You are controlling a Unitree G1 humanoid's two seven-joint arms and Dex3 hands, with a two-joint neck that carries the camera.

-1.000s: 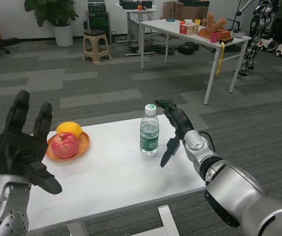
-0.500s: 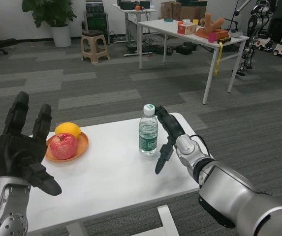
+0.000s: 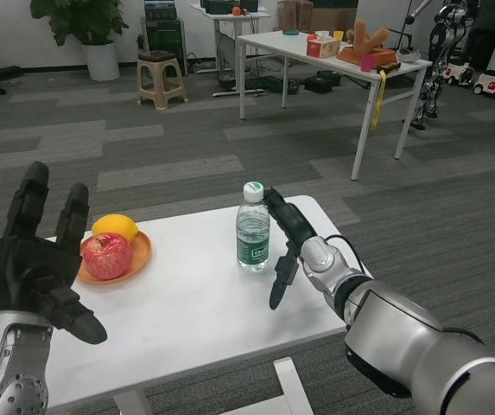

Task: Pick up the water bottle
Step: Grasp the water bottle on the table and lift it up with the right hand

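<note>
Water bottle (image 3: 252,230) stands upright on the white worktop (image 3: 187,311), toward its far edge. Just to its right the right hand (image 3: 283,242) is spread, fingers apart, grasping nothing. Left hand (image 3: 38,259) hovers open, empty, beside an orange plate (image 3: 140,252) bearing an apple (image 3: 107,256) and lemon (image 3: 114,227).

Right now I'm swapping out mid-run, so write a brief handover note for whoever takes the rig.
Right hand: open, beside the water bottle, fingers spread just right of it, not gripping.
Left hand: open, raised over the table's left edge, waiting.
Bottle stands upright, capped, near the table's far edge; the plate of fruit sits to its left.
Done: reach. Left: close on the bottle, lift.
</note>
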